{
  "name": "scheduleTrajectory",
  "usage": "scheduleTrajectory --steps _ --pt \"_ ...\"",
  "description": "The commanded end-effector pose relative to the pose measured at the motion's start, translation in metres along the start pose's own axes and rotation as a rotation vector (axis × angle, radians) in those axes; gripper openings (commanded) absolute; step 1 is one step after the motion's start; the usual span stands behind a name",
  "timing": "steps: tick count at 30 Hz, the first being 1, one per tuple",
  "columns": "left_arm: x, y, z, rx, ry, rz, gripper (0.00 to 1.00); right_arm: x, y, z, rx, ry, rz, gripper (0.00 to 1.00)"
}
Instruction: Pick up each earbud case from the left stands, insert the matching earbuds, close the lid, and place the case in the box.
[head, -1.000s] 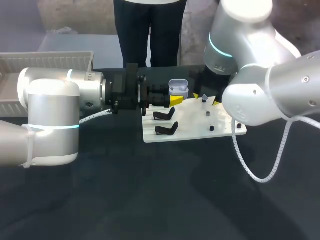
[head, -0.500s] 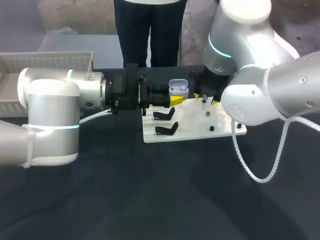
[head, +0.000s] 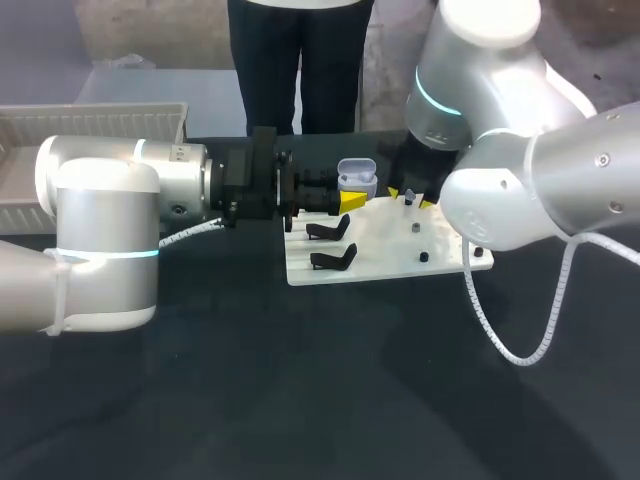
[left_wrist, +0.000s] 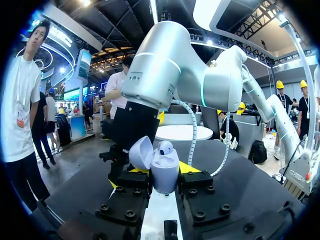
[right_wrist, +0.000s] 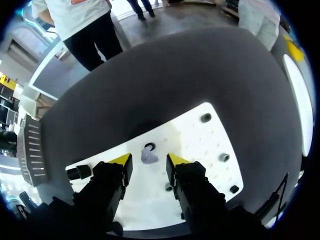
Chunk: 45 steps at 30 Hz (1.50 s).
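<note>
The right arm (head: 520, 190) has edged slightly leftward (only just), carrying its end effector (head: 410, 196) along the white board (head: 380, 262).

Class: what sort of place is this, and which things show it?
Probably a robot workstation for packing earbuds: a white board with black stands on a dark table, an open earbud case in the left gripper, and a white box nearby.

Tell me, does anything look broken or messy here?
Nothing stands out. The left tool holds the earbud case upright with its lid open, and the right tool hangs open above an earbud on the white board.
</note>
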<state>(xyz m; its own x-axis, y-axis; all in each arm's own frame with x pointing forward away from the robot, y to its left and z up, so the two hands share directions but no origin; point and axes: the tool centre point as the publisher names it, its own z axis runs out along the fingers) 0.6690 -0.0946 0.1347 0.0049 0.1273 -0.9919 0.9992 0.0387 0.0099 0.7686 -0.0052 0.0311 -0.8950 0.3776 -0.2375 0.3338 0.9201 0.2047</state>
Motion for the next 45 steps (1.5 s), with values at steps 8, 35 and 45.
scheduleTrajectory --steps 8,35,45 --pt "0.001 -0.001 0.0 -0.005 -0.006 0.004 0.0 -0.002 0.003 0.002 0.002 0.005 0.004 0.41" --pt "0.001 -0.001 0.0 -0.005 -0.006 0.004 0.0 -0.006 0.001 0.007 0.007 0.013 0.015 0.06" --pt "0.001 -0.001 0.0 -0.005 -0.006 0.004 0.0 -0.01 -0.003 -0.006 0.012 0.026 0.012 0.0"
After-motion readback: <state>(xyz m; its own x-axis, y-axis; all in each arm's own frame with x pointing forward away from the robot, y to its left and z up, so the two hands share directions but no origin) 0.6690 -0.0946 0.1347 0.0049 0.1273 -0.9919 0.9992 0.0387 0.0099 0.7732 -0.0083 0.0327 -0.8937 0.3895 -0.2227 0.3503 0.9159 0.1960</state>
